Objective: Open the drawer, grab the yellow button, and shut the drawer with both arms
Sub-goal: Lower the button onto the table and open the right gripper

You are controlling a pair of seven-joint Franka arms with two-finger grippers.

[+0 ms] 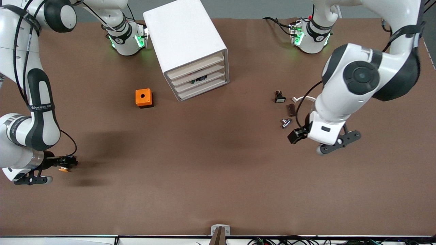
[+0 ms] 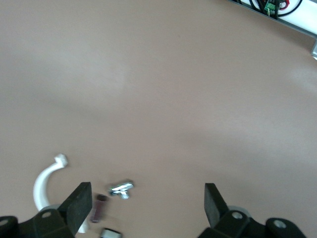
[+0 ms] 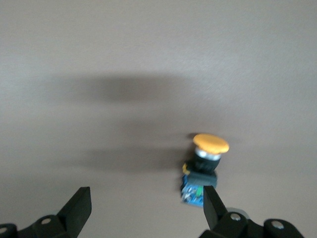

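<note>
The button [image 3: 204, 168], with an orange cap, black body and blue rear block, rests on the brown table [image 1: 211, 163] at the right arm's end; it also shows in the front view [image 1: 63, 169]. My right gripper [image 3: 146, 210] is open just above it. The button lies by one fingertip [image 3: 212, 206], not between the fingers. That gripper shows in the front view [image 1: 67, 161] too. My left gripper [image 2: 146, 206] is open and empty, high over the table at the left arm's end [image 1: 297, 134]. The top drawer [image 1: 196, 64] of the white cabinet [image 1: 185, 34] looks shut.
An orange cube with a hole [image 1: 144, 98] sits beside the cabinet. Near my left gripper lie a black part with a white face [image 1: 279, 97], a brown piece [image 1: 291, 109], a silver part [image 1: 286, 122] and a white hook [image 1: 304, 98].
</note>
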